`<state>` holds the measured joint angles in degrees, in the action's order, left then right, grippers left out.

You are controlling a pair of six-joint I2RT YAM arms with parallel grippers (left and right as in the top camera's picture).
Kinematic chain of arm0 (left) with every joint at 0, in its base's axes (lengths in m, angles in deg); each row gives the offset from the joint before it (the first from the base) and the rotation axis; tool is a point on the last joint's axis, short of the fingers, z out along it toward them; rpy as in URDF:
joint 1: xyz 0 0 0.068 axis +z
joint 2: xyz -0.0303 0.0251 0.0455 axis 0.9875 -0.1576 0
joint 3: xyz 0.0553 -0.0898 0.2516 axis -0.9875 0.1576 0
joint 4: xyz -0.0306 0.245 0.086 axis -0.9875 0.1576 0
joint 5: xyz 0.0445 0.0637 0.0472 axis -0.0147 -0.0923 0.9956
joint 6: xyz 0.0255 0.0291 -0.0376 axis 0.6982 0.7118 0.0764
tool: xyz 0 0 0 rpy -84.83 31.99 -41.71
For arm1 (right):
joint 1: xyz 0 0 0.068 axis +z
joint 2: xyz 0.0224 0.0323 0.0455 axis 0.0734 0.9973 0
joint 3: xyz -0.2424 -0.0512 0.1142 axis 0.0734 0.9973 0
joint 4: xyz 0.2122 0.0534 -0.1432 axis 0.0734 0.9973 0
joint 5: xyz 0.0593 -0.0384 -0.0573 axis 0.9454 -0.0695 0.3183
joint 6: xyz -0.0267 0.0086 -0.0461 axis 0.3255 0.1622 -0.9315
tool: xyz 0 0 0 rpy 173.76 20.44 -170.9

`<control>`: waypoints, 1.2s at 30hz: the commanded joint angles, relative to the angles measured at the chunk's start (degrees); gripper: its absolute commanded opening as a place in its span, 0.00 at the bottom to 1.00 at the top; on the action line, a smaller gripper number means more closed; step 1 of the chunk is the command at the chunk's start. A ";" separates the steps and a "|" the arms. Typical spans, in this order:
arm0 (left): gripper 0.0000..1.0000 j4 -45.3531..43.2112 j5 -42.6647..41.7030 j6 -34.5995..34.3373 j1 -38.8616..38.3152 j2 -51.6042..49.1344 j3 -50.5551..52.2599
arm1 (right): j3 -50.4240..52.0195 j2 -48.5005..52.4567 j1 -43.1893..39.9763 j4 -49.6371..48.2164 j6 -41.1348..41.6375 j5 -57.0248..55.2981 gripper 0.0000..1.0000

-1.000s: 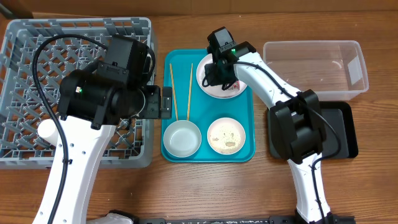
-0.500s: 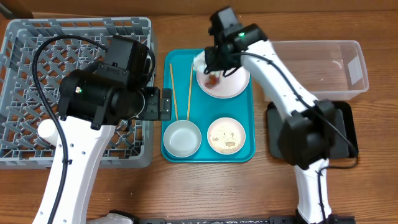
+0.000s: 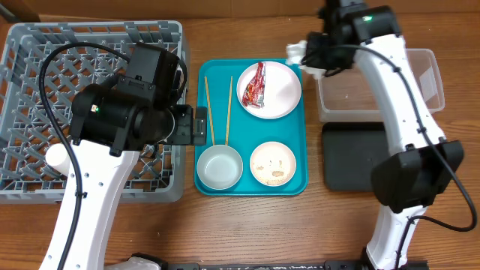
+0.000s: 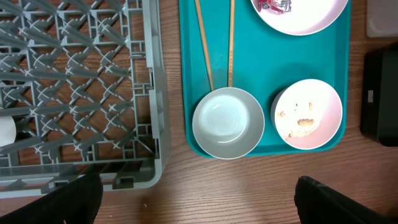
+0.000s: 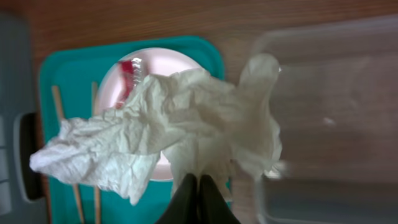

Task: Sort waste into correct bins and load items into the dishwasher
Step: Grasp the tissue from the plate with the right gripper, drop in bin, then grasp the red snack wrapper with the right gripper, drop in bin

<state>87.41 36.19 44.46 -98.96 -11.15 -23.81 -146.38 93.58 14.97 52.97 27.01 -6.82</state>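
Note:
My right gripper (image 5: 198,186) is shut on the crumpled white tissue (image 5: 168,130) and holds it in the air by the left edge of the clear tub (image 3: 405,82); the tissue shows overhead (image 3: 298,51). The red-and-silver wrapper (image 3: 256,84) lies on a white plate (image 3: 276,94). A second plate (image 3: 273,163) holds rice scraps. The grey bowl (image 3: 219,166) and two chopsticks (image 3: 219,109) lie on the teal tray (image 3: 300,150). The black tray (image 3: 352,157) lies below the tub. The grey rack (image 3: 45,67) holds a white cup (image 3: 57,156). My left gripper (image 4: 199,205) is open and empty in the air by the rack's right edge.
The teal tray sits between the rack and the two bins. My left arm's dark body (image 3: 124,112) overhangs the rack's right side. Bare wooden table (image 3: 247,225) runs along the front.
My right gripper has lifted the tissue off the upper plate and carried it right toward the clear tub, uncovering the wrapper. The left arm has not moved.

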 commanded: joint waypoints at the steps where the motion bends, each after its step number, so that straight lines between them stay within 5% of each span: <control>1: 1.00 -0.39 0.57 -0.59 0.00 0.39 -0.96 | -0.85 -1.14 -3.93 2.60 0.57 -3.98 0.04; 5: 1.00 -1.07 0.57 -0.61 0.00 0.39 -0.96 | 0.17 -0.79 -6.93 3.58 0.66 -5.73 0.05; 7: 1.00 -1.57 0.55 -0.61 0.00 0.39 -0.96 | 1.86 -0.02 -7.48 3.08 0.24 -5.70 0.35; 11: 1.00 -1.66 0.55 -0.61 -0.02 0.39 -0.96 | 3.82 0.11 -6.16 2.45 0.24 -2.29 0.61; 19: 1.00 -1.64 0.55 -0.61 0.00 0.39 -0.96 | 3.85 0.13 5.44 -3.61 -2.12 4.13 0.69; 25: 1.00 -1.07 0.55 -0.61 0.00 0.39 -0.96 | 6.43 3.50 15.52 -15.52 2.84 -4.94 0.75; 36: 1.00 0.22 0.57 -0.61 0.00 0.39 -0.96 | 8.17 16.65 15.26 -24.94 11.26 -6.80 0.72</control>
<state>87.56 36.19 44.43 -98.96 -11.15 -23.81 -138.49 107.52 31.60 29.89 33.66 -12.28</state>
